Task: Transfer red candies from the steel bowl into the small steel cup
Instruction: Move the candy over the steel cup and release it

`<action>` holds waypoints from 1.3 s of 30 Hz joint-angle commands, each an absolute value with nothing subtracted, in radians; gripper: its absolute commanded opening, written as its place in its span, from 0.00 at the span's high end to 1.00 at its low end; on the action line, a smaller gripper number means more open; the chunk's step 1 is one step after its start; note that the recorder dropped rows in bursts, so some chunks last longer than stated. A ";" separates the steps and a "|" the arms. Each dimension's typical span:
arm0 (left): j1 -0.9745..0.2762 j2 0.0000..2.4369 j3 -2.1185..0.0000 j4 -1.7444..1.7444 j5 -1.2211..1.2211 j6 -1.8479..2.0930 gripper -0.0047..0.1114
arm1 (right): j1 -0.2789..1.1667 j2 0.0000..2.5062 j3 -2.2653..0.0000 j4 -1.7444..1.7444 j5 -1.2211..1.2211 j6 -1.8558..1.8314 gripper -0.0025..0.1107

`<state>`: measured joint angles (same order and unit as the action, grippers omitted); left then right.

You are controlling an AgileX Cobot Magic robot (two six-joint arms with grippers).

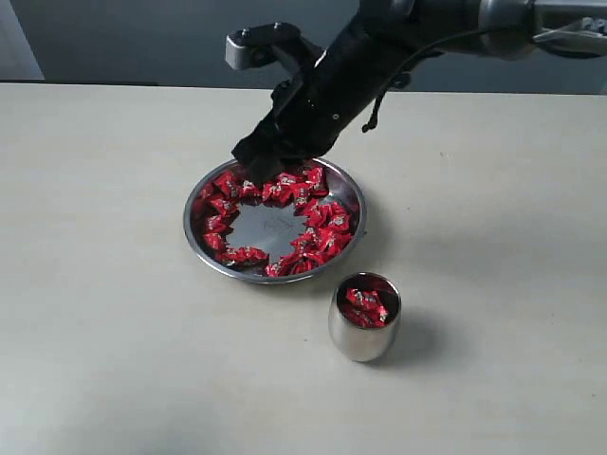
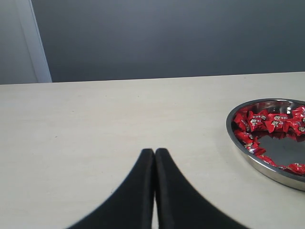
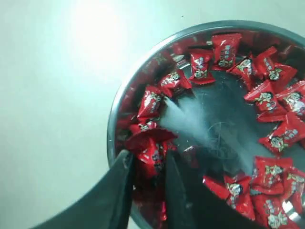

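Note:
The steel bowl (image 1: 197, 243) sits mid-table with several red candies (image 1: 318, 227) ringing its bare bottom. My right gripper (image 1: 249, 176) reaches in over the bowl's far left rim. In the right wrist view the right gripper (image 3: 148, 161) is shut on one red candy (image 3: 151, 151), which fills the narrow gap between its black fingers (image 3: 121, 176), just inside the bowl's rim (image 3: 113, 119). The small steel cup (image 1: 362, 339) stands upright in front of the bowl, to its right, with several red candies (image 1: 365, 305) inside. My left gripper (image 2: 155, 152) is shut and empty above bare table, the bowl (image 2: 238, 143) off to its side.
The black right arm (image 1: 379, 57) slants down from the upper right over the bowl's far side. Pale tabletop (image 1: 114, 313) stretches all round bowl and cup. A dark wall (image 2: 167, 38) stands behind the table's far edge.

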<state>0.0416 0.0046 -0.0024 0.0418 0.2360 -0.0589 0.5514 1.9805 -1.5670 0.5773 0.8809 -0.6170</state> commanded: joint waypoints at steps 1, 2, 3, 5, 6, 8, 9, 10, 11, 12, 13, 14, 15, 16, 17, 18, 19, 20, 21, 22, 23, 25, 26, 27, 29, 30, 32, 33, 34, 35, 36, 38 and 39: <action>0.036 0.000 0.000 0.041 0.232 -0.061 0.96 | 0.547 1.796 -1.374 0.575 0.838 -0.597 0.98; 0.036 0.000 0.000 0.041 0.232 -0.061 0.96 | 0.547 1.762 -1.336 0.575 0.826 -0.593 0.98; 0.036 0.000 0.000 0.041 0.232 -0.061 0.96 | 0.547 1.734 -1.296 0.579 0.810 -0.590 0.98; 0.036 0.000 0.000 0.041 0.232 -0.061 0.96 | 0.547 1.670 -1.190 0.590 0.764 -0.588 0.98; 0.036 0.000 0.000 0.041 0.232 -0.061 0.96 | 0.547 1.646 -1.149 0.590 0.742 -0.586 0.98; 0.036 0.000 0.000 0.041 0.232 -0.061 0.96 | 0.547 1.593 -1.050 0.596 0.691 -0.580 0.98; 0.036 0.000 0.000 0.041 0.232 -0.061 0.96 | 0.547 1.570 -1.006 0.602 0.673 -0.580 0.98; 0.036 0.000 0.000 0.041 0.232 -0.061 0.96 | 0.547 1.548 -0.967 0.618 0.646 -0.580 0.98; 0.036 0.000 0.000 0.041 0.232 -0.061 0.96 | 0.547 1.531 -0.932 0.627 0.630 -0.580 0.98; 0.036 0.000 0.000 0.041 0.232 -0.061 0.96 | 0.547 1.517 -0.905 0.633 0.614 -0.580 0.98; 0.036 0.000 0.000 0.041 0.232 -0.061 0.96 | 0.547 1.509 -0.884 0.633 0.605 -0.580 0.98; 0.036 0.000 0.000 0.041 0.232 -0.061 0.96 | 0.547 1.503 -0.871 0.633 0.602 -0.580 0.98; 0.036 0.000 0.000 0.041 0.232 -0.061 0.96 | 0.547 1.501 -0.860 0.633 0.604 -0.580 0.98; 0.036 0.000 0.000 0.041 0.232 -0.061 0.96 | 0.547 1.501 -0.849 0.633 0.607 -0.580 0.98; 0.036 0.000 0.000 0.041 0.232 -0.061 0.96 | 0.547 1.501 -0.843 0.635 0.614 -0.580 0.98; 0.036 0.000 0.000 0.041 0.232 -0.061 0.96 | 0.547 1.501 -0.834 0.635 0.621 -0.580 0.98; 0.036 0.000 0.000 0.041 0.232 -0.061 0.96 | 0.547 1.501 -0.825 0.635 0.621 -0.580 0.98; 0.036 0.000 0.000 0.041 0.232 -0.061 0.96 | 0.547 1.501 -0.818 0.635 0.619 -0.580 0.98; 0.036 0.000 0.000 0.041 0.232 -0.061 0.96 | 0.547 1.501 -0.810 0.635 0.616 -0.580 0.98; 0.036 0.000 0.000 0.041 0.232 -0.061 0.96 | 0.547 1.501 -0.802 0.635 0.614 -0.580 0.98; 0.036 0.000 0.000 0.041 0.232 -0.061 0.96 | 0.547 1.501 -0.799 0.630 0.613 -0.580 0.98; 0.036 0.000 0.000 0.041 0.232 -0.061 0.96 | 0.547 1.501 -0.792 0.628 0.613 -0.580 0.98; 0.036 0.000 0.000 0.041 0.232 -0.061 0.96 | 0.547 1.501 -0.792 0.620 0.618 -0.580 0.98; 0.036 0.000 0.000 0.041 0.232 -0.061 0.96 | 0.547 1.501 -0.792 0.615 0.618 -0.580 0.98; 0.036 0.000 0.000 0.041 0.232 -0.061 0.96 | 0.547 1.501 -0.792 0.608 0.614 -0.580 0.98; 0.036 0.000 0.000 0.041 0.232 -0.061 0.96 | 0.547 1.501 -0.792 0.600 0.614 -0.580 0.98; 0.036 0.000 0.000 0.041 0.232 -0.061 0.96 | 0.547 1.501 -0.792 0.580 0.616 -0.585 0.98; 0.036 0.000 0.000 0.041 0.232 -0.061 0.96 | 0.547 1.501 -0.792 0.570 0.617 -0.590 0.98; 0.036 0.000 0.000 0.041 0.232 -0.061 0.96 | 0.547 1.501 -0.792 0.561 0.623 -0.592 0.98; 0.036 0.000 0.000 0.041 0.232 -0.061 0.96 | 0.547 1.501 -0.792 0.554 0.628 -0.594 0.95; 0.036 0.000 0.000 0.041 0.232 -0.061 0.96 | 0.547 1.501 -0.792 0.547 0.629 -0.594 0.92; 0.036 0.000 0.000 0.041 0.232 -0.061 0.96 | 0.547 1.501 -0.792 0.530 0.632 -0.594 0.82; 0.036 0.000 0.000 0.041 0.232 -0.061 0.96 | 0.547 1.501 -0.792 0.528 0.632 -0.594 0.78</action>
<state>0.0416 0.0046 -0.0024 0.0418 0.2360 -0.0589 0.5514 1.5098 -0.7966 0.5510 0.6263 -0.5833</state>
